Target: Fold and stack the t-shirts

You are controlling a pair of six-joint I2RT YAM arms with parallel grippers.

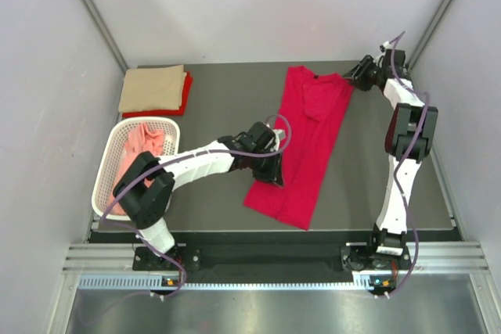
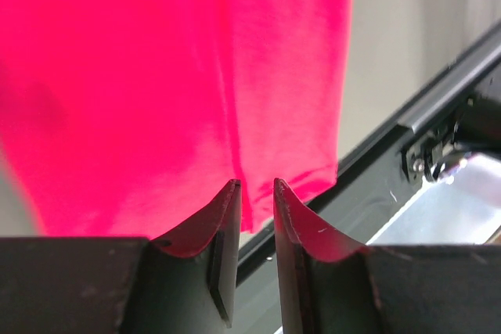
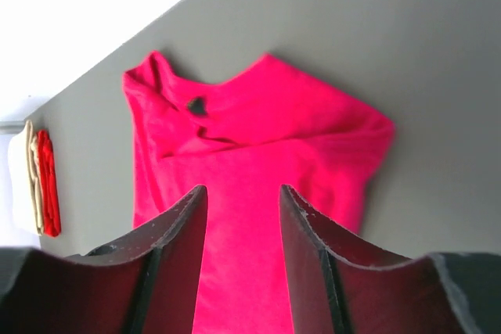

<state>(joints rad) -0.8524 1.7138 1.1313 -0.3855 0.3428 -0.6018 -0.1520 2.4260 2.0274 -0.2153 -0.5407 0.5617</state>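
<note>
I see the crimson t-shirt (image 1: 307, 142) folded lengthwise from the tabletop's (image 1: 219, 99) far edge almost to its near edge, the left gripper (image 2: 256, 185) narrowly parted at the hem with contact unclear, and the right gripper (image 3: 243, 189) parted and empty above the collar (image 3: 168, 91).

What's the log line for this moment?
red shirt partly folded | left gripper at shirt edge, grip unclear | right gripper open, empty

— What is showing in front of the right gripper (image 3: 243, 191)?
— A bright crimson soft cloth t-shirt (image 3: 258, 154) is lying on the flat grey tabletop (image 3: 407, 44). Its collar end is pointing up and left, and its small dark neck label (image 3: 197, 105) is facing up.
— Lying smooth?
— Near the collar the cloth is folding over itself.
— And the jaws?
— The two dark fingers (image 3: 176, 232) are standing apart, gripping nothing. A small stack of folded tan and red cloth (image 3: 47, 185) is sitting at the left edge, well apart from the shirt.
</note>
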